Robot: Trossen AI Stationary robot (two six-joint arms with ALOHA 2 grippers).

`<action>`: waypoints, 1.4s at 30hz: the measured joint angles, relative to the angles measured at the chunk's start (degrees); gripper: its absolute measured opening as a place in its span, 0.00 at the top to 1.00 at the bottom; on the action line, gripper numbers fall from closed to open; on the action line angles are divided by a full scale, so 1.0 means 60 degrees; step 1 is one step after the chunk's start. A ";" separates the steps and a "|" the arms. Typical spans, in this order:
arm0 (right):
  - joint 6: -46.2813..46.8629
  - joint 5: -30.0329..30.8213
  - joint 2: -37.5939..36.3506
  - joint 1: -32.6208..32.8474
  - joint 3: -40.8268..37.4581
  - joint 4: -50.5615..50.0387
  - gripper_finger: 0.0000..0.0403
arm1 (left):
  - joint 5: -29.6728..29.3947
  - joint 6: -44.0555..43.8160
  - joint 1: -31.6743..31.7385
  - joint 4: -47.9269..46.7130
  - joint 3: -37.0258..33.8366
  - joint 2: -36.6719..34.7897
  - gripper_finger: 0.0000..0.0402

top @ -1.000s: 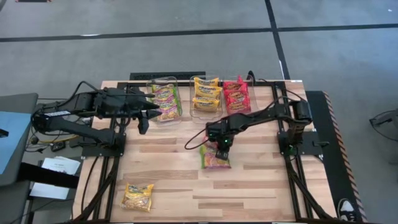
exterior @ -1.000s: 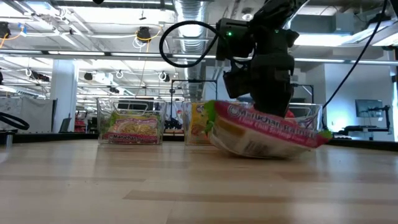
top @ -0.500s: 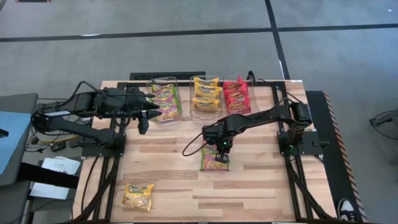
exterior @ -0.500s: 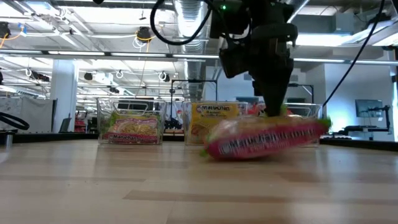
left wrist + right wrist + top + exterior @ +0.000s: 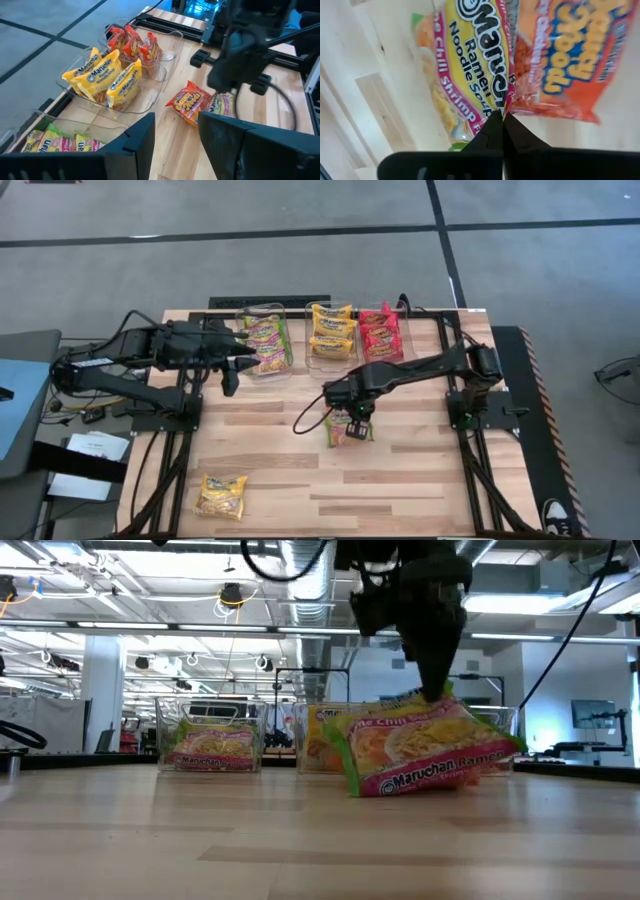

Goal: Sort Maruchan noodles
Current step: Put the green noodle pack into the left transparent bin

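Right end effector (image 5: 432,690), clenched on green packet (image 5: 425,750), has tipped it up on edge since earlier.

A pale butcher-block wooden tabletop (image 5: 400,480) of joined planks stands on a grey carpeted floor (image 5: 300,270) crossed by dark seam lines (image 5: 300,232). Black metal frame rails (image 5: 505,430) run along the tabletop's sides. Beside it, at the left edge of the high view, sits a grey-and-blue piece of furniture (image 5: 20,395). Seen from table height, the room beyond is an open industrial hall with white ceiling pipes and ducts (image 5: 300,565), a white column (image 5: 100,690) and bright overhead lighting.
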 joint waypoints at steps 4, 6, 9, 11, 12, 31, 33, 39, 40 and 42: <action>-0.0154 0.0351 -0.0008 0.0007 0.0855 -0.0549 0.99 | -0.0013 -0.0036 0.0280 0.0007 0.0000 0.0000 0.66; -0.0307 0.0582 -0.0011 0.0003 0.1283 -0.0755 0.99 | 0.0009 -0.0036 0.0451 0.0007 0.0000 0.0000 0.65; -0.0507 0.0895 -0.0015 -0.0068 0.1878 -0.1045 0.99 | 0.0023 -0.0084 0.0743 -0.0071 0.0000 0.0000 0.63; -0.0590 0.0915 -0.0015 -0.0102 0.2234 -0.1199 0.99 | 0.0061 -0.0256 0.0939 -0.0290 -0.0004 0.0000 0.61; -0.0666 0.0956 -0.0015 -0.0119 0.2394 -0.1248 0.99 | 0.0124 -0.0313 0.1040 -0.0329 -0.0004 0.0000 0.60; -0.3424 0.1952 -0.0029 -0.0377 0.4819 -0.1407 0.99 | 0.3796 0.0212 0.2134 0.0756 -0.0011 0.0399 0.51; -0.3789 0.2058 -0.0029 -0.0415 0.4927 -0.1341 0.99 | 0.3838 0.0201 0.2134 0.0848 -0.0011 0.0542 0.51; -0.4912 0.2096 -0.0029 -0.0502 0.5379 -0.1295 0.99 | 0.4516 0.0215 0.2132 0.1071 -0.0011 0.1017 0.51; -0.5073 0.2094 -0.0029 -0.0530 0.5447 -0.1283 0.99 | 0.4563 0.0218 0.2130 0.1146 -0.0011 0.1098 0.51; -0.5307 0.2094 -0.0029 -0.0532 0.5584 -0.1270 0.99 | 0.4566 0.0219 0.2134 0.1215 -0.0011 0.1243 0.51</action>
